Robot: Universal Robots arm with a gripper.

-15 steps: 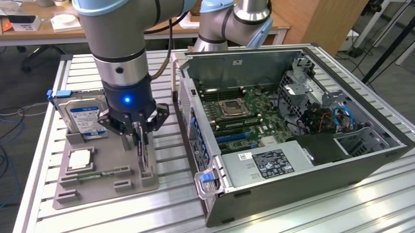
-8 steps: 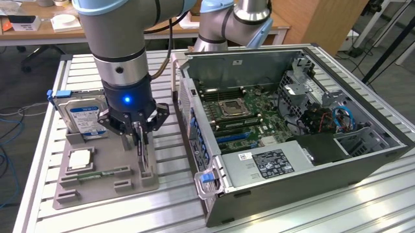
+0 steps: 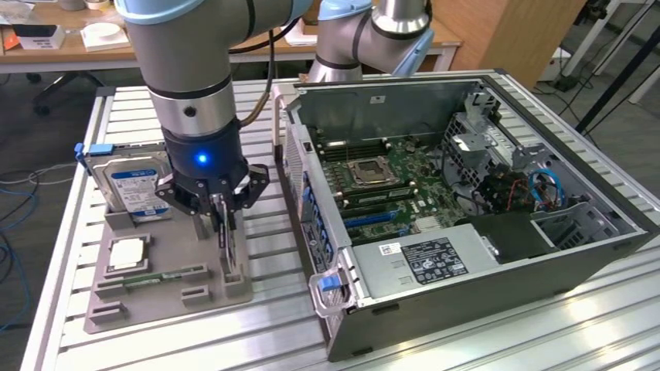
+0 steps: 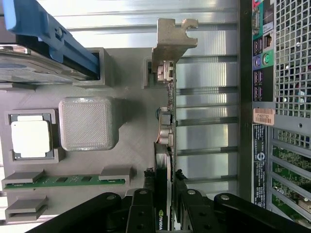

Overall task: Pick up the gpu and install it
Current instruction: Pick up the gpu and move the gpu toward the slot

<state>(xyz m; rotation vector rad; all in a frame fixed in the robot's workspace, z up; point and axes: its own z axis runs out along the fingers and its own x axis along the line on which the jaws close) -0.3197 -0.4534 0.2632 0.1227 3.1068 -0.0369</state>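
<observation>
Fingers (image 4: 187,196) pinched on the upright gpu (image 4: 165,141), the gripper (image 3: 221,207) should, I'd say, lift it straight, untilted, clear of the grey tray (image 3: 154,297).

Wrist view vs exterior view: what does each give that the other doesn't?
Wrist view: the NVIDIA logo on the gpu's edge, its silver bracket, the case's rear ports. Exterior view: motherboard, CPU socket and power supply inside the open case. Both: gripper shut on the gpu standing in the grey tray, with hard drive, loose CPU and RAM stick.
</observation>
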